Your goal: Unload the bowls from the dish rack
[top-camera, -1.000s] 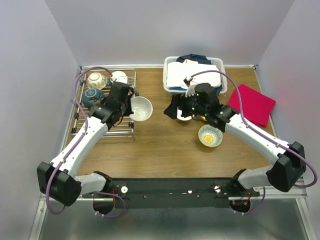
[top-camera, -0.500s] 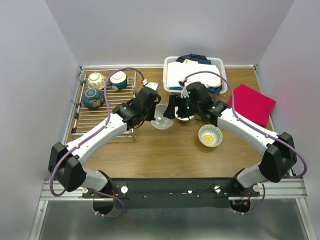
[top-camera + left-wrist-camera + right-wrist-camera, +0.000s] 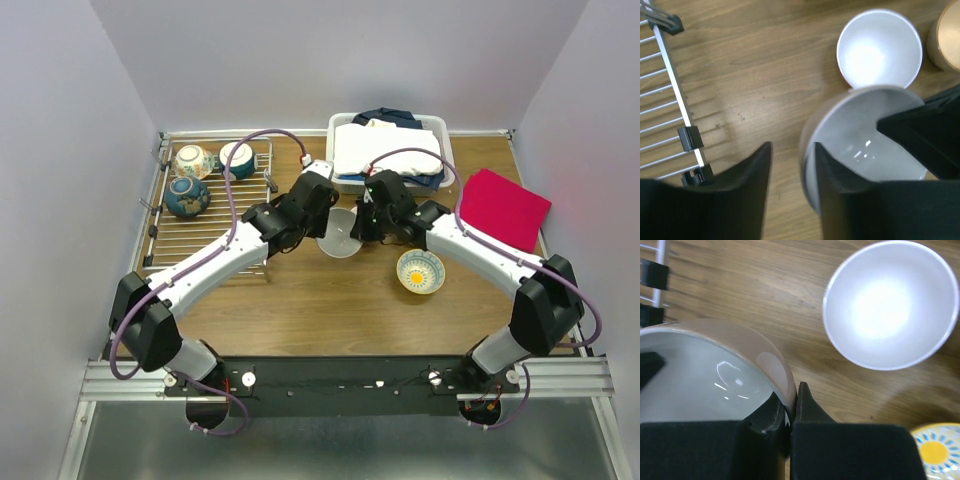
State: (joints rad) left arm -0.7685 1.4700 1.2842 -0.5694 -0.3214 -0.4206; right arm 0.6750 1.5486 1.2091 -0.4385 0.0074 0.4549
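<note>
My right gripper (image 3: 790, 399) is pinched on the rim of the plain bowl (image 3: 340, 232) at mid-table, right of the dish rack (image 3: 215, 225). My left gripper (image 3: 790, 152) straddles the same rim, jaws apart and slack. In the rack's far-left corner sit three bowls (image 3: 195, 160).

No legible text, label, brand, number or sign in any view. The bowls (image 3: 187, 195) in the dish rack (image 3: 205, 245) show painted patterns only. The patterned bowl (image 3: 420, 271) on the tabletop (image 3: 330, 300) shows a yellow centre ringed with blue marks, no lettering.
</note>
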